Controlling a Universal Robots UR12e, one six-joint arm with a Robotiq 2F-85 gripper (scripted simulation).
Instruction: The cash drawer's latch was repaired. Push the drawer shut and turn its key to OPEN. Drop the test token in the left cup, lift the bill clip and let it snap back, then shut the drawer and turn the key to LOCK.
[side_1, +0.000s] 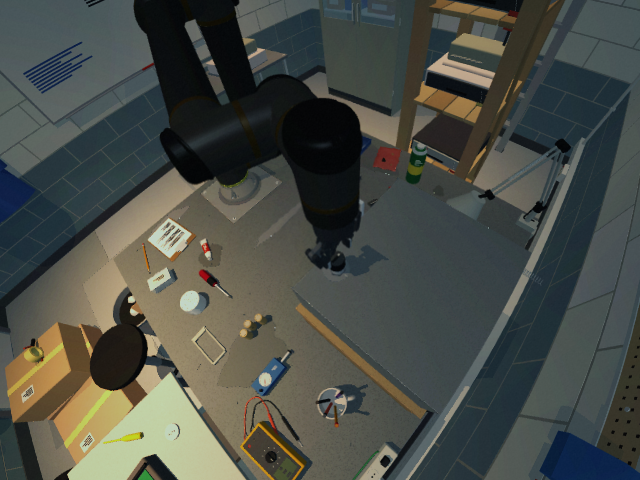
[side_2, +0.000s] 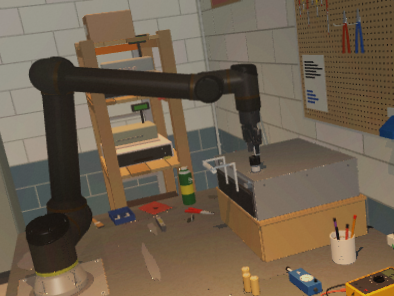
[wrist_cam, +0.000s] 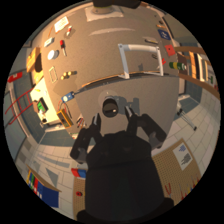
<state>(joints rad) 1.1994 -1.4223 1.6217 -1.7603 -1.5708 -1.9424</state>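
Observation:
The black key knob (wrist_cam: 110, 108) stands on a round plate on top of the grey cash drawer box (side_2: 295, 175), near the box's front edge. The drawer front with its white handle (wrist_cam: 140, 61) sits flush with the box, which rests on a wooden base (side_2: 295, 230). My gripper (wrist_cam: 112, 116) hangs straight down over the knob (side_2: 255, 163), with a finger on either side of it (side_1: 336, 262). The token, cups and bill clip are hidden. The gripper is open and holds nothing.
A white pen cup (side_2: 343, 247) stands beside the wooden base. A green spray can (side_2: 187, 186), red and blue pads, a screwdriver (side_1: 213, 282), three wooden pegs (side_1: 253, 325), a blue gauge (side_1: 269, 376) and a yellow multimeter (side_1: 272, 454) lie about the bench. A wooden shelf (side_2: 131, 115) stands behind.

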